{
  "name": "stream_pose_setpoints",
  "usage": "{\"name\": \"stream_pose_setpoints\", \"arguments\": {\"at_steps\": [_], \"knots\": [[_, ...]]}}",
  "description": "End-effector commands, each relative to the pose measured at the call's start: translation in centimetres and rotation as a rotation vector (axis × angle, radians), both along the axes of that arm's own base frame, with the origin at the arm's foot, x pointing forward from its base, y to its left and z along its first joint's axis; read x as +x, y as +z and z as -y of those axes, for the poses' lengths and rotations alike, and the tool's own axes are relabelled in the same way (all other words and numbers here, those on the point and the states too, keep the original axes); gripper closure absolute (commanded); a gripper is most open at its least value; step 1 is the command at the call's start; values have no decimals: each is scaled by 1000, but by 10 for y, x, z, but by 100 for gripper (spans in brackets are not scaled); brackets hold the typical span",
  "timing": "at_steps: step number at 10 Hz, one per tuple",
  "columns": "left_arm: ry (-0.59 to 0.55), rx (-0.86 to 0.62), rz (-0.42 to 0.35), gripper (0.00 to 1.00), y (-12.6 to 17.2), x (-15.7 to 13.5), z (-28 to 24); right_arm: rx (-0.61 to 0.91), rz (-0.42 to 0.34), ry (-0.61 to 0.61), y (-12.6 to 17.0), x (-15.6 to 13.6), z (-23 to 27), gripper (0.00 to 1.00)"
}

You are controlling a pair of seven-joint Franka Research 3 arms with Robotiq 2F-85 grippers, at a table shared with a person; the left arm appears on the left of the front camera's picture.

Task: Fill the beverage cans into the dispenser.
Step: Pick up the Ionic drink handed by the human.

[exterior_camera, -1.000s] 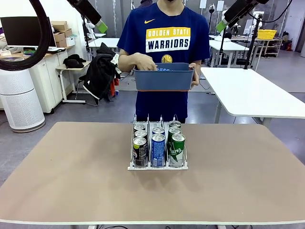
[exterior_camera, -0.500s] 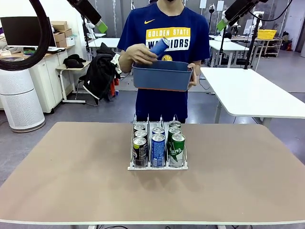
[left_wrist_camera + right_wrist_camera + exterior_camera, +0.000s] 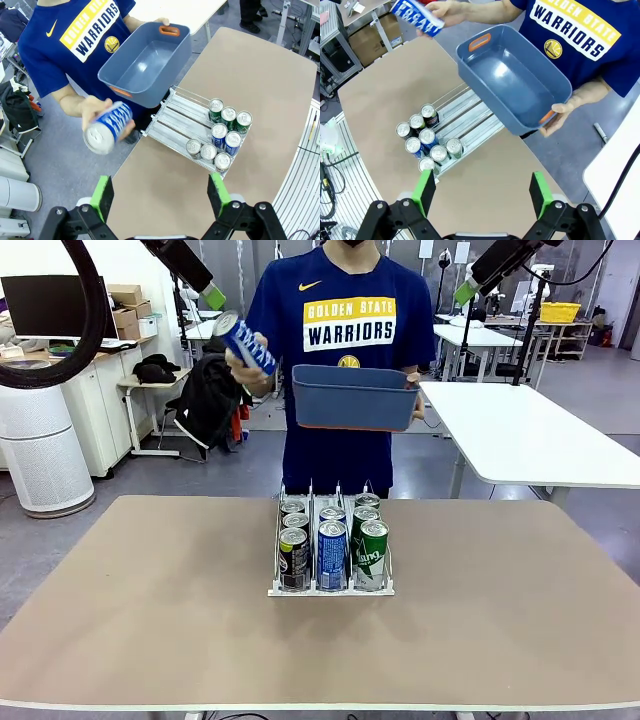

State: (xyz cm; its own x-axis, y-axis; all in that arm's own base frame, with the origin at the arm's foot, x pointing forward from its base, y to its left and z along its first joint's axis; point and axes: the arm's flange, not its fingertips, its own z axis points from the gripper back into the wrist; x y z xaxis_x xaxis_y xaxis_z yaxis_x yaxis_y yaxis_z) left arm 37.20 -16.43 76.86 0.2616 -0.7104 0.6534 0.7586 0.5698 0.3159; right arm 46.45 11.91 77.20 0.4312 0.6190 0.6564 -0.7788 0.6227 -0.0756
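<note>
Nearly filled: 8 cans (image 3: 332,540) racked, 1 blue can (image 3: 243,341) to go
Seen in the dispenser (image 3: 175,114) at table centre: 3 dark, 2 blue, 3 green, bunched at the robot's end. Held up in the person's hand (image 3: 92,106) beside a seemingly empty bin (image 3: 355,400). Spread wide and holding nothing, high above: left gripper (image 3: 160,187), right gripper (image 3: 481,187)

A: How is the light?

B: Bright, even indoor light from overhead. The bench (image 3: 140,620) is uniformly lit, with only faint, soft shadows around the dispenser (image 3: 330,588).

A: And the sharpness?

B: The front view is crisp. Both wide-angle wrist views stretch shapes toward their edges, and the silver tops of the beverage cans (image 3: 224,129) glint faintly.
</note>
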Motion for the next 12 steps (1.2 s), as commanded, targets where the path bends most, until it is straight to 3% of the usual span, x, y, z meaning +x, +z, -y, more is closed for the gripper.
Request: {"name": "stream_pose_setpoints", "arguments": {"at_steps": [1,12], "knots": [[4,2,-3,0,-2,0,-1,1,2,-1,1,-1,1,0],[4,2,-3,0,-2,0,-1,1,2,-1,1,-1,1,0]]}}
